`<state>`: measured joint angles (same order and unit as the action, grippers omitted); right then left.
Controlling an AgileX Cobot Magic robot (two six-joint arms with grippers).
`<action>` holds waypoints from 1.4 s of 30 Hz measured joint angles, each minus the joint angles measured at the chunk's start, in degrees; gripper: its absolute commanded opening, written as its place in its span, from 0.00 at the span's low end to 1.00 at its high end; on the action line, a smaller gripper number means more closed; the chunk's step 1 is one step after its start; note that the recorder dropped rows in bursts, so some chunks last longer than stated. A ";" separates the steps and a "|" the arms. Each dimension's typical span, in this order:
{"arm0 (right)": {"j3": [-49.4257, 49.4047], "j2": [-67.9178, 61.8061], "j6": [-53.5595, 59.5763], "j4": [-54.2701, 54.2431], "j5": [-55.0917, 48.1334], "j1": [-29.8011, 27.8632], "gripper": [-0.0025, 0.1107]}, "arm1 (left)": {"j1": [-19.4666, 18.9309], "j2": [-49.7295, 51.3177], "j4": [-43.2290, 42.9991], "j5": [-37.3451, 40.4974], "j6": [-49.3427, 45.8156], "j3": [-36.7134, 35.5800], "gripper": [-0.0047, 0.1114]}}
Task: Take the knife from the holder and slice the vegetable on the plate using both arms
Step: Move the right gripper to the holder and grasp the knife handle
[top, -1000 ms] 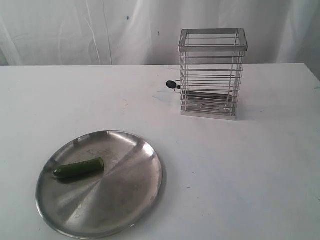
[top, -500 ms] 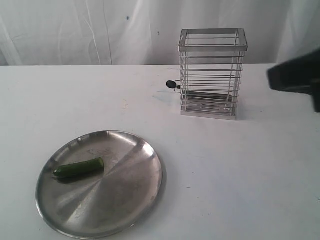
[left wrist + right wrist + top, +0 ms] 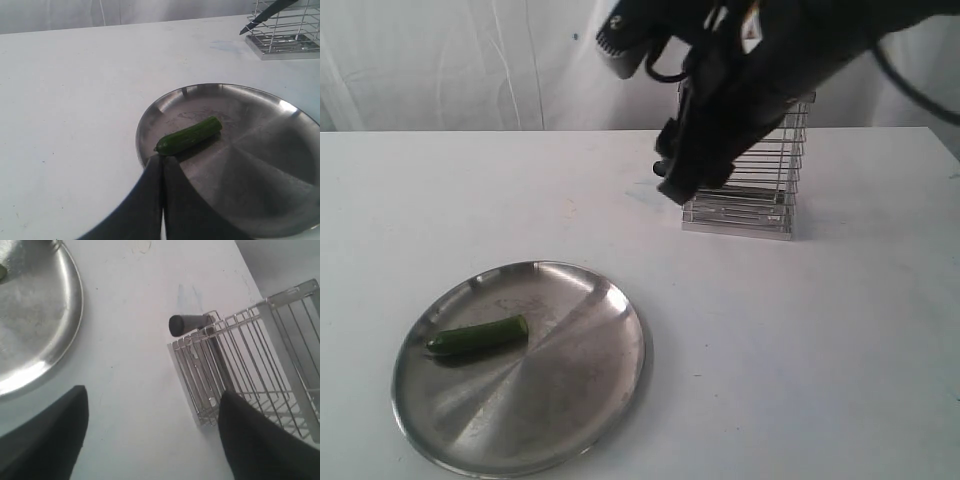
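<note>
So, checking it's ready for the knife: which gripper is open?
The right gripper, by the holder: its jaws stand wide apart. The left gripper, near the vegetable, has its jaws pressed together.

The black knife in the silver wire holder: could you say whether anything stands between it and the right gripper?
Nothing visible: the black knife's end juts outside the silver wire holder, ahead of the open right gripper.

I count one plate point(image 3: 550, 400), one vegetable point(image 3: 478, 336) in a single whole piece, one holder point(image 3: 760, 200) and one knife point(image 3: 187, 323). There is one table point(image 3: 820, 350). My pincers make two: my left pincer point(image 3: 162, 159) and my right pincer point(image 3: 152, 392).
</note>
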<state>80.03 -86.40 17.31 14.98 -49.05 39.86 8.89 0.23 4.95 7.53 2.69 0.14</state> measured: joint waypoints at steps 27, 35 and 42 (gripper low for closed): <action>18.34 -29.90 -7.77 22.62 -1.80 1.61 0.62 | 0.00 0.00 0.00 0.00 0.00 0.00 0.04; 18.62 -31.34 -8.33 23.39 -1.51 0.09 0.56 | 0.00 0.00 0.00 0.00 0.00 0.00 0.04; 18.62 -32.52 -9.39 23.61 -1.63 -0.50 0.37 | 0.00 0.00 0.00 0.00 0.00 0.00 0.04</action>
<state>98.64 -118.92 7.92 38.59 -50.68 39.36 8.89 0.23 4.95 7.53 2.69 0.14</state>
